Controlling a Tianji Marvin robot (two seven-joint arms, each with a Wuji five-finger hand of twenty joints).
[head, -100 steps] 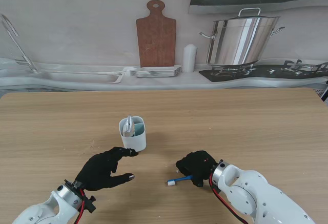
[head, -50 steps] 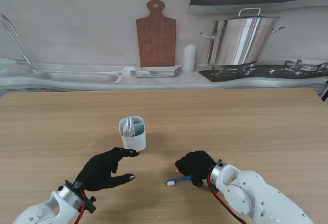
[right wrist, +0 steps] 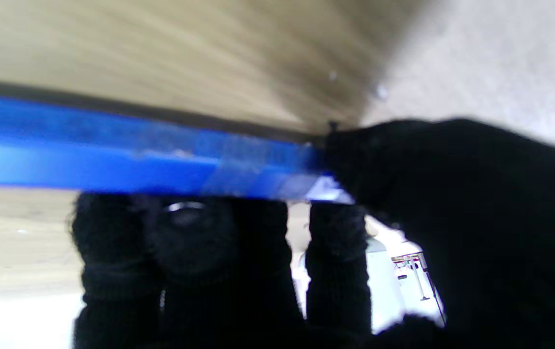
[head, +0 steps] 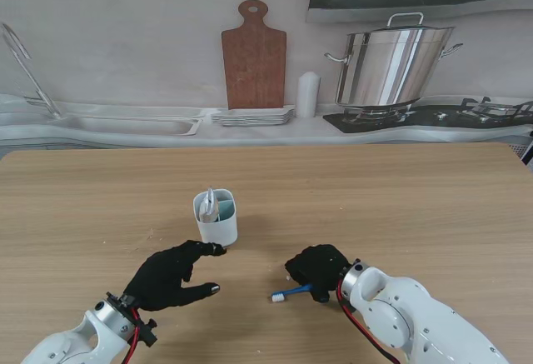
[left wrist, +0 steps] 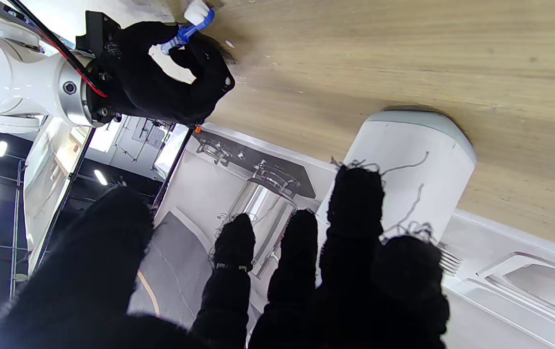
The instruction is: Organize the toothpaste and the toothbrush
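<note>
Gripping toothbrush (head: 291,291): right hand (head: 316,271) | left hand (head: 166,275) fingertip touching holder (head: 216,217)

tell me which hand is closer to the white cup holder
Left. The left hand has a fingertip at the white cup holder's base; actual contact is unclear. The right hand sits farther right, fingers closed on the blue toothbrush.

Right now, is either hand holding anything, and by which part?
The right hand is closed on the blue toothbrush at its handle end; the white head sticks out. The left hand holds nothing, fingertips beside the white holder cup.
</note>
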